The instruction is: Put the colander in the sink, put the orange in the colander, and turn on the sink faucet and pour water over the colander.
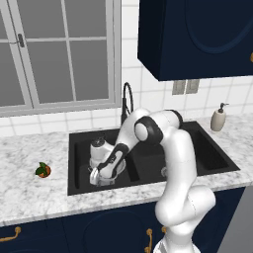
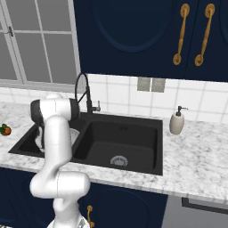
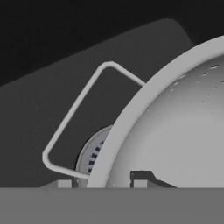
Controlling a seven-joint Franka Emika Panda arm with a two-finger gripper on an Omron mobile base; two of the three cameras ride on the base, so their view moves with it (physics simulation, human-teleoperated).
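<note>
The gripper (image 1: 97,176) is straddling the rim of the colander (image 1: 109,165) in the sink's (image 1: 79,188) left basin, jaws well apart, seemingly releasing; next, fetching the orange (image 1: 43,170) lying left on the counter (image 1: 29,192).

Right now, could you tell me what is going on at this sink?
The white arm reaches down into the left basin of the black sink, its gripper at the rim of the colander, which already sits in that basin over the drain. In the hand view the two fingertips straddle the colander's rim; whether they still grip it is unclear. The orange lies on the counter to the left of the sink, not yet in the colander. No water shows at the faucet.
</note>
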